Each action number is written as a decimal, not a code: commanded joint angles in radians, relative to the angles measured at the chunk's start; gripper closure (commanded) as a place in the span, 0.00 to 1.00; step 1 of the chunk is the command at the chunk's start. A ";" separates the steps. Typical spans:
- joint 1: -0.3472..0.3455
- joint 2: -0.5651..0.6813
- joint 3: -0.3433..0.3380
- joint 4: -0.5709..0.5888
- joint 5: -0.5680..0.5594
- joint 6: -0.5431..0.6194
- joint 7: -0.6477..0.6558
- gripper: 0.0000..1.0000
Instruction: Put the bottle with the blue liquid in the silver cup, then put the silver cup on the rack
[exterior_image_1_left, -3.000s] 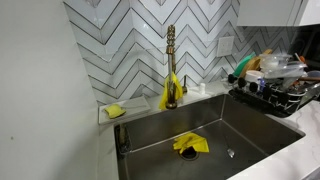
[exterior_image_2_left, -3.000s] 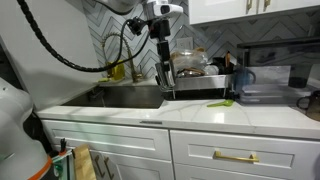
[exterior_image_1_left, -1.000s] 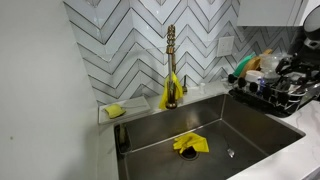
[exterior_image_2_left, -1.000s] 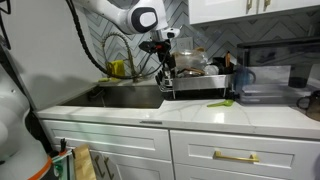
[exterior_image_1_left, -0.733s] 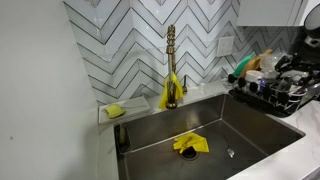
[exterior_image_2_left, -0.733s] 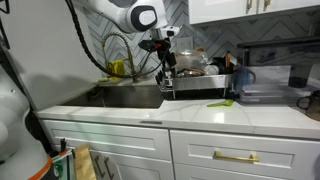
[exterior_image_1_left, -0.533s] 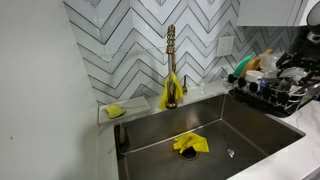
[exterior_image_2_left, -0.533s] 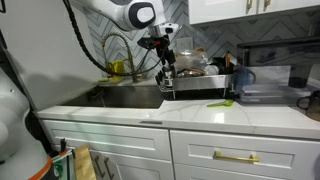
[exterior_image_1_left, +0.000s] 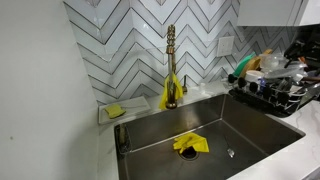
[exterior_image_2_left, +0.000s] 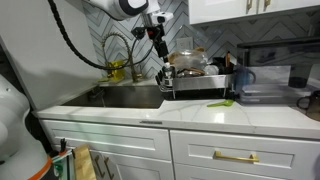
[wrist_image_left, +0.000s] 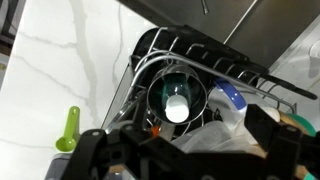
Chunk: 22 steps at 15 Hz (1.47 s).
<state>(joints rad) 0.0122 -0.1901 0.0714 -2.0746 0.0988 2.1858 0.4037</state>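
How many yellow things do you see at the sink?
3: a sponge on the ledge, a cloth hanging at the faucet, a rag lying in the sink. More may be hidden.

Soft, even indoor light on the chevron backsplash in an exterior view, no hard shadows, only the sink basin going duller grey below it, and both exterior views are small and grainy with fine detail lost. From my wrist the white table reads bright and a white spot blows out inside the silver cup. My end effector is a dark, out-of-focus smear along the bottom edge, and the corners of that view go soft too.
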 joint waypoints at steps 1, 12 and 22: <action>-0.022 -0.060 0.010 -0.028 -0.003 -0.043 0.193 0.00; -0.044 -0.184 0.024 -0.096 -0.142 -0.071 0.383 0.00; -0.043 -0.376 0.028 -0.202 -0.246 -0.108 0.108 0.00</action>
<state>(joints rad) -0.0214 -0.4839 0.0987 -2.2131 -0.1534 2.0703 0.5761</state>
